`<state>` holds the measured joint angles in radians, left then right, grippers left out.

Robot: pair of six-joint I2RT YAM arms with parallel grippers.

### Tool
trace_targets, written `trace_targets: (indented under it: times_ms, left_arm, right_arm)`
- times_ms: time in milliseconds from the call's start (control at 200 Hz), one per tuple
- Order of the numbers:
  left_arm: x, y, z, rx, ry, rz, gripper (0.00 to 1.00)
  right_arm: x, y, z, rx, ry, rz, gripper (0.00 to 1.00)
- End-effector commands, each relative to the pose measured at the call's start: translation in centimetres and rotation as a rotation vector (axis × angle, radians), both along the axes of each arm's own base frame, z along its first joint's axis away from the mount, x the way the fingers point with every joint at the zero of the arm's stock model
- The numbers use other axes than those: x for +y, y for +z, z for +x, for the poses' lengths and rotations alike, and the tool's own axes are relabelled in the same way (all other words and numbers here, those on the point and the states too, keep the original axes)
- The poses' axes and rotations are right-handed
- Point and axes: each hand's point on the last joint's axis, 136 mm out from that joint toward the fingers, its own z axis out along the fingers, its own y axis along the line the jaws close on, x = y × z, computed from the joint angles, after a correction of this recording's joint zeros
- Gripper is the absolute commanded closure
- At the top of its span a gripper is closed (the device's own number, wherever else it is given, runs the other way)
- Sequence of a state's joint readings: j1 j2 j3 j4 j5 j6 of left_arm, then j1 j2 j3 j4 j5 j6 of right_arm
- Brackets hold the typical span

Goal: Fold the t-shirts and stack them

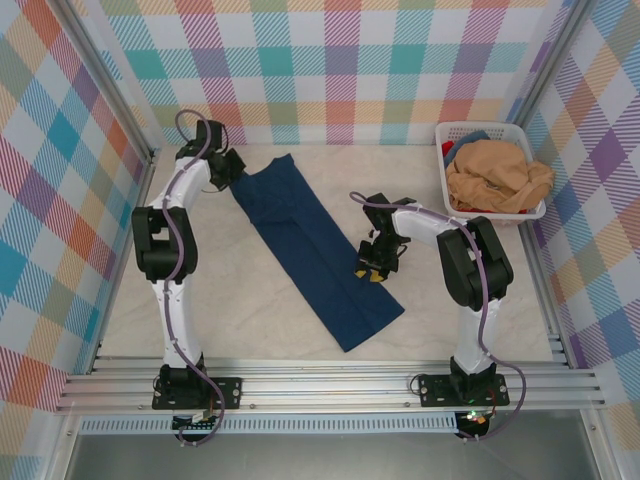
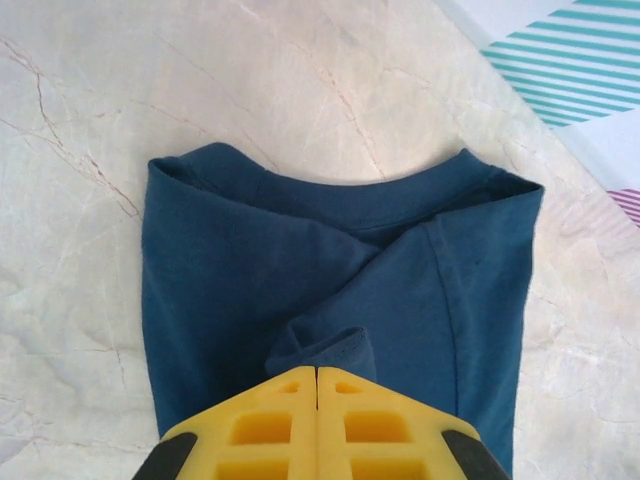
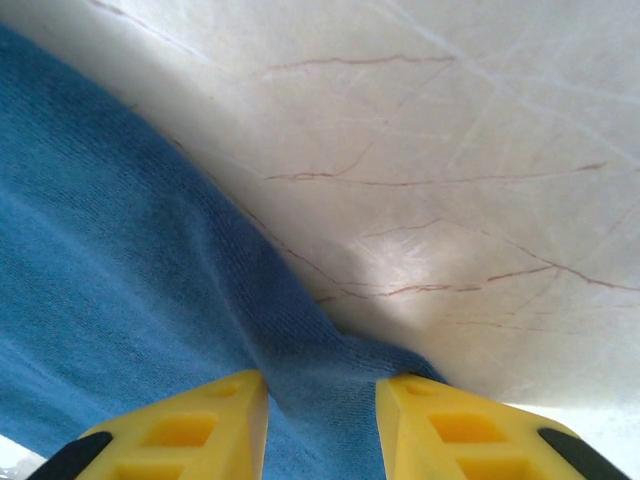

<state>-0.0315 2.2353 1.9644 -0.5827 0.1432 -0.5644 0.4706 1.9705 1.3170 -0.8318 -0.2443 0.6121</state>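
Top external view, item one: navy t-shirt (image 1: 312,245), dark blue cloth, folded into a long narrow strip. It is lying flat on the pale marbled table (image 1: 200,300), running diagonally and sitting well to the left of the white basket (image 1: 447,132). No print is showing on the upper face.

Item two: tan-orange t-shirt (image 1: 497,175), crumpled in a loose heap, is sitting inside the basket and bulging above its rim.

Item three: left gripper (image 1: 236,170) is hovering at the strip's far end, the end lying farther left of the basket. In the left wrist view the collar end of the navy t-shirt (image 2: 300,250) is spreading out ahead of the left gripper (image 2: 317,385), with the neckline curving at the far edge and the sleeves folded in. The yellow fingers (image 2: 270,420) are pressing flat together with no gap. A small fold of hem is lying right at their tips; whether it is pinched cannot be told.

Item four: right gripper (image 1: 372,268) is sitting on the strip's right edge, on the side facing the basket, toward the near end. In the right wrist view its fingers (image 3: 200,425) are standing apart with a ridge of the navy t-shirt (image 3: 130,270) lying loose between them, the cloth's edge running along the bare table (image 3: 450,150).
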Motion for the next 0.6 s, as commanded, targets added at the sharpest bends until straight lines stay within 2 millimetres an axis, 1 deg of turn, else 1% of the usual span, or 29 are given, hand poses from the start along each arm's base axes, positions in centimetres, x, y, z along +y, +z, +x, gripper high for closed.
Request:
trace_targets:
  times_ms: [0, 50, 165, 215, 345, 510, 595]
  left_arm:
    - [-0.5, -2.6, -0.6, 0.082, 0.003, -0.039, 1.0]
    - [-0.5, -3.3, -0.5, 0.096, 0.006, -0.045, 1.0]
    - [0.6, -5.0, -0.8, 0.14, 0.035, -0.006, 1.0]
    - [1.1, -5.5, -0.8, 0.147, 0.043, 0.007, 1.0]
    - [2.4, -5.9, -0.3, 0.152, 0.068, 0.024, 1.0]
    - [3.0, -6.2, 0.6, 0.158, 0.071, 0.031, 1.0]
    - [3.2, -5.9, 1.1, 0.149, 0.084, 0.027, 1.0]
  right_arm:
    - [-0.3, -0.8, 0.2, 0.009, 0.014, -0.016, 0.66]
    - [-0.3, -0.8, 0.3, 0.01, 0.012, -0.015, 0.66]
    - [-0.3, -0.6, 0.3, 0.007, 0.01, -0.013, 0.66]
    - [-0.3, -0.6, 0.3, 0.006, 0.01, -0.012, 0.66]
    - [-0.4, -0.6, 0.2, 0.01, 0.012, -0.016, 0.66]
    - [-0.4, -0.7, 0.1, 0.012, 0.012, -0.015, 0.66]
    - [-0.4, -0.7, 0.1, 0.013, 0.014, -0.016, 0.66]
